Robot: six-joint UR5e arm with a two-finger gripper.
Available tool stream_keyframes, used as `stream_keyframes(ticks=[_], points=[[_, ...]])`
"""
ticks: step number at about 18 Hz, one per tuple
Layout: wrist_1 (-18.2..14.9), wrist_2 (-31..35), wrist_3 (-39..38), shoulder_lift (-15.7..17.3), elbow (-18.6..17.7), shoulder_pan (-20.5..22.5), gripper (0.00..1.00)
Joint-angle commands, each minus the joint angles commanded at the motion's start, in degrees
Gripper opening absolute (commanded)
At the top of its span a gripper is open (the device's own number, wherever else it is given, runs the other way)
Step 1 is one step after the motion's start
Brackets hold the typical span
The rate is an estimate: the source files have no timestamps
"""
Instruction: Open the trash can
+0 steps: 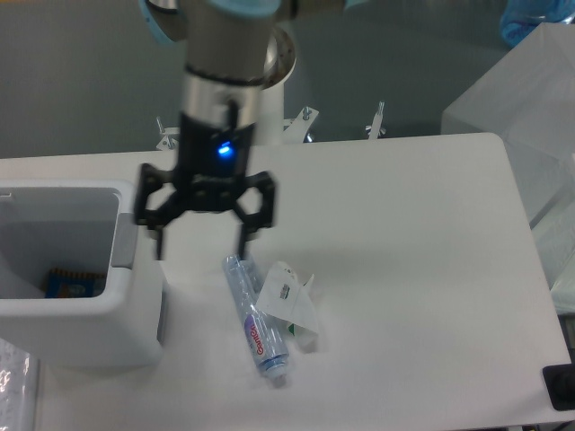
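Observation:
The white trash can (126,319) stands at the left edge of the table with its top open, so I see into it; a blue and orange item (74,282) lies at the bottom. Its grey push tab (124,253) shows on the right rim. My gripper (202,241) hangs open just right of the can's rim, above the table, with nothing between its fingers. The picture of the arm is blurred by motion.
A crushed clear plastic bottle (254,316) lies on the table below the gripper, with a crumpled white wrapper (292,303) against its right side. A translucent box (521,108) stands at the back right. A dark object (561,386) sits at the lower right corner.

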Motion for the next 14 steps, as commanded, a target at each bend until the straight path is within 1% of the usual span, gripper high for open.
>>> stream_keyframes(ticks=[1,2,5,7,9,10,12,14], points=[[-0.27,0.62,2.8,0.26,-0.18,1.06,1.0],[-1.23,1.32,6.14,0.44,-0.09,2.03,1.0],[-4.92,3.69,19.39,1.14,0.09,6.24,1.0],[-7.37,3.79,28.72,1.23,0.0,8.18,1.0],[-10.45,3.79,36.28,1.5,-0.09,11.42,1.0],[-11.33,3.79,39.8,1.5,-0.09,12.48,1.0],[-11.78,3.79,45.87,1.41,-0.18,14.16,1.0],[-11.69,3.88,48.09,1.41,-0.35,15.56,1.0]])
